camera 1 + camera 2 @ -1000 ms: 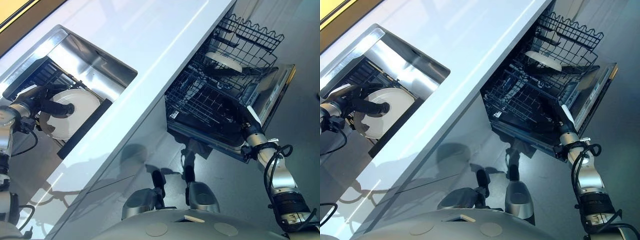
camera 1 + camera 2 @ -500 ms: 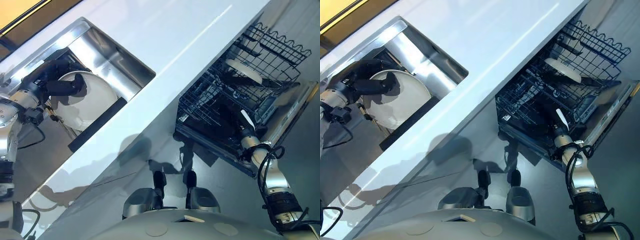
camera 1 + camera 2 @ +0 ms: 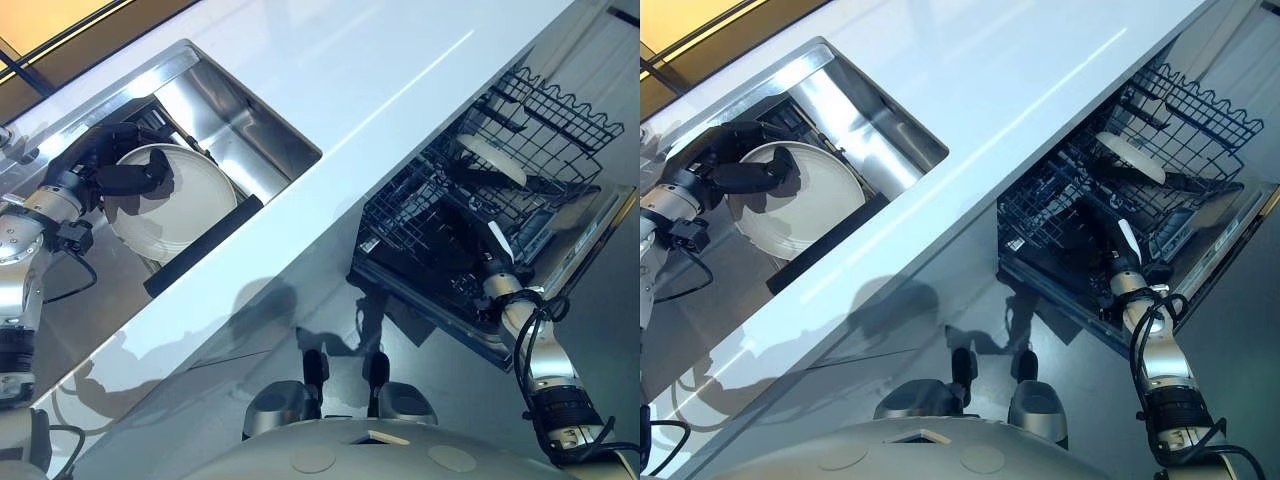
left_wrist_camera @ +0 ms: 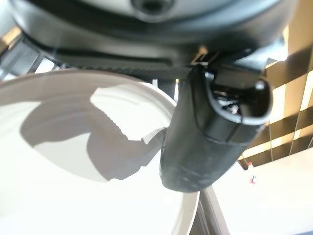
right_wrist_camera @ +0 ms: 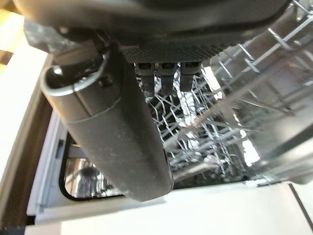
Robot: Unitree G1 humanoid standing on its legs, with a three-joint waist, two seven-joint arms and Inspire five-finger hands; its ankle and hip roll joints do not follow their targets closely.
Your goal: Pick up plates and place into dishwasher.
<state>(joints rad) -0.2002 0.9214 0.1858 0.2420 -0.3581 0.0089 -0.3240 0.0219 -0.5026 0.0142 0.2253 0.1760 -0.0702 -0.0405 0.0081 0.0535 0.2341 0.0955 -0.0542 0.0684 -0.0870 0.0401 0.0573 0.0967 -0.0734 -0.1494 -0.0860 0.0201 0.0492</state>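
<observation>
A white plate (image 3: pixel 190 205) stands tilted in the steel sink (image 3: pixel 255 135). My left hand (image 3: pixel 125 178) is shut on its left rim, with the thumb (image 4: pixel 210 132) lying over the plate's face (image 4: pixel 73 171). My right hand (image 3: pixel 492 243) is low at the right, by the wires of the dishwasher's lower rack (image 3: pixel 415 225); its thumb (image 5: pixel 112 132) is straight and it holds nothing. Rack wires (image 5: pixel 234 122) show just past it. Another white plate (image 3: pixel 492 158) sits in the dishwasher's basket further back.
The white counter (image 3: pixel 380 90) runs slantwise between the sink and the dishwasher. A black dish rack (image 3: pixel 150 118) sits in the sink behind the plate. The open dishwasher door (image 3: pixel 585 235) lies beyond my right hand, and the wire basket (image 3: pixel 545 110) stands over it.
The camera has shifted. My left hand has closed on the plate and tipped it up from the sink's rack. My right hand stays at the lower rack.
</observation>
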